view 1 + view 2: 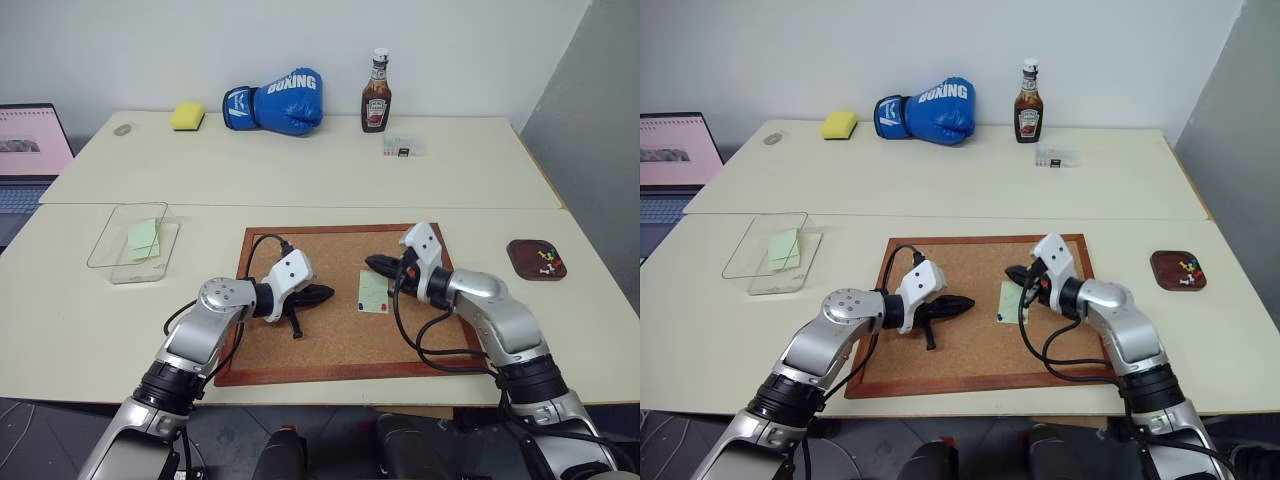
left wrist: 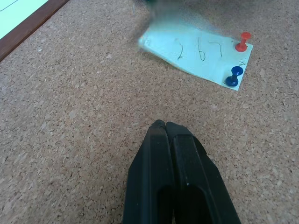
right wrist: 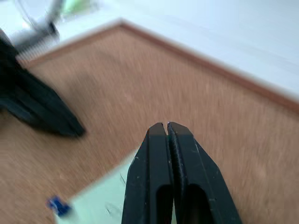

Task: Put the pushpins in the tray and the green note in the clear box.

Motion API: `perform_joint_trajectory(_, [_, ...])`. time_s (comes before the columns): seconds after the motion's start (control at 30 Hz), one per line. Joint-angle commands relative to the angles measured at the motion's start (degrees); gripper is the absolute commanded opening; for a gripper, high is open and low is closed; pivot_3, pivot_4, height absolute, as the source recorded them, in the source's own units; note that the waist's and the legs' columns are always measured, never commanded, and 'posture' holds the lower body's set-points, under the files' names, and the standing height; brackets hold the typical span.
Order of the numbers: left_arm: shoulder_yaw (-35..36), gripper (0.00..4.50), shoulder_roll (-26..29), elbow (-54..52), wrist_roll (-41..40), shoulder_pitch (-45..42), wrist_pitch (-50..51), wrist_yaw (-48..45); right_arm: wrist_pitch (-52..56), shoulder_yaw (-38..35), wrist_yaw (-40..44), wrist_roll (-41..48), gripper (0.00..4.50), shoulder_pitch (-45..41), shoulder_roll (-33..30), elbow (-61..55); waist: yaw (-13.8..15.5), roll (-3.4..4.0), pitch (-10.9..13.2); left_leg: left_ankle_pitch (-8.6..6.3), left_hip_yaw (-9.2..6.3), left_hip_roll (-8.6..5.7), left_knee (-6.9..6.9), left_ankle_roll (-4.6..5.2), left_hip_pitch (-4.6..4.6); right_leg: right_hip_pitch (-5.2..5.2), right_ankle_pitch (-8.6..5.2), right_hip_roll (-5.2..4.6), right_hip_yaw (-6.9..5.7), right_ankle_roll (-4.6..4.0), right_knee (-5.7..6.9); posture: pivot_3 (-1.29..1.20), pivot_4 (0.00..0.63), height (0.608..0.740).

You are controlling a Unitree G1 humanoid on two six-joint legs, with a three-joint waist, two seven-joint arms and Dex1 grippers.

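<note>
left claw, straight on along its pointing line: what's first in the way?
Most likely the cork board just short of the green note. The left claw is shut and tilts down toward the note, which carries a red pin and a blue pin. Depth is unclear, so it might reach the note's edge.

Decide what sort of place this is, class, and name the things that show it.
Probably an office or lab workroom: plain pale tables against a bare wall, a laptop at one side, and a cork board with a pinned note.
</note>
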Motion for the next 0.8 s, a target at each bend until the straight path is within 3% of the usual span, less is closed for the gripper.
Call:
perform_joint_trajectory(0.03, [-3.9,0.0,0.6,2.9,2.8,1.7,1.9,-1.1,1.6,-3.3,-1.3,1.9,0.01,0.0,-0.8,-4.1,0.0,0.0,0.0,0.0,0.0,0.0,0.0,0.0,0.0,0.0,-0.09,0.0,0.0,-0.16,0.0,0.0,0.15,0.74])
perform_joint_trajectory(0.17, [-4.0,0.0,0.4,3.9,3.3,1.1,1.3,-1.3,3.0,-6.3,-3.4,2.3,0.01,1.1,-2.3,-6.1,0.1,0.0,0.0,0.0,0.01,0.0,0.01,0.0,0.0,0.01,-0.13,0.0,0.01,-0.22,0.0,0.0,0.15,0.74])
perform_joint_trajectory(0.33, [-4.1,0.0,0.5,3.9,3.5,1.1,1.0,-1.5,3.2,-14.0,-12.3,-1.8,0.01,2.5,-6.4,-4.0,0.3,0.0,0.0,0.0,0.02,-0.01,0.02,0.0,-0.01,0.01,-0.14,-0.01,0.02,-0.23,-0.01,0.0,0.15,0.74])
perform_joint_trajectory(0.63, [-4.1,0.0,0.3,5.9,3.6,0.6,-0.5,-1.8,2.3,-26.0,-23.5,-5.1,0.01,1.9,-11.7,9.4,0.2,0.06,0.0,0.0,0.05,-0.02,0.01,0.0,0.01,0.03,-0.14,-0.02,0.07,-0.24,-0.04,0.0,0.15,0.74])
perform_joint_trajectory(0.8, [-4.0,0.0,0.2,6.3,3.6,0.4,-1.1,-1.9,-0.3,-28.5,-25.1,-4.7,0.01,-0.5,-12.1,18.0,0.0,0.1,-0.1,0.0,0.09,-0.03,0.03,0.0,0.06,0.04,-0.14,-0.01,0.13,-0.24,-0.04,0.0,0.15,0.74])
